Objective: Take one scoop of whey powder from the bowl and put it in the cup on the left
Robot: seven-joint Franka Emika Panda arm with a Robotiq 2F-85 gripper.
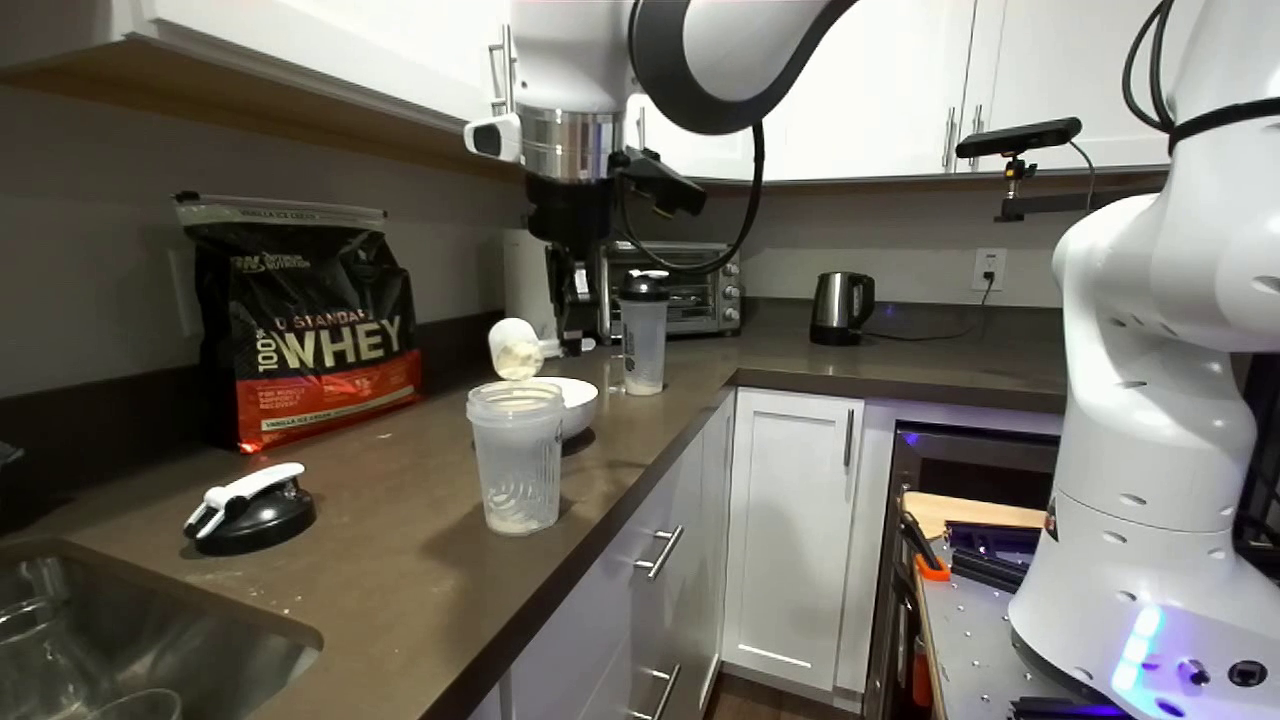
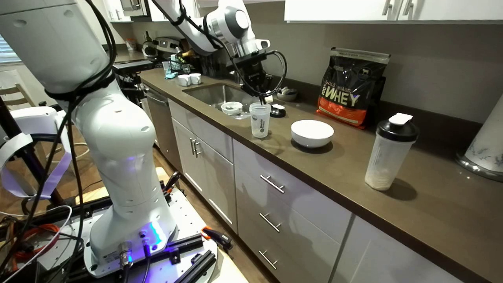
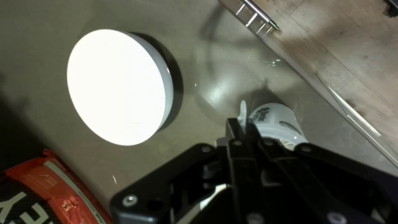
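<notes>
Scoop [image 1: 507, 337] up in the air, tilted, just left of centre in an exterior view, and we see powder [image 1: 520, 360] in its head! Right below it there we have the cup [image 1: 518, 455], upright, whitish powder at its bottom. The claw [image 3: 242, 124] pinches the scoop's handle [image 3: 243, 109], whose pale end pokes out between the dark fingertips [image 3: 233, 128] near mid-frame in the wrist view. And we spot the bowl [image 3: 168, 93], upper left in that same view, with the bag [image 3: 59, 183] at lower left.
</notes>
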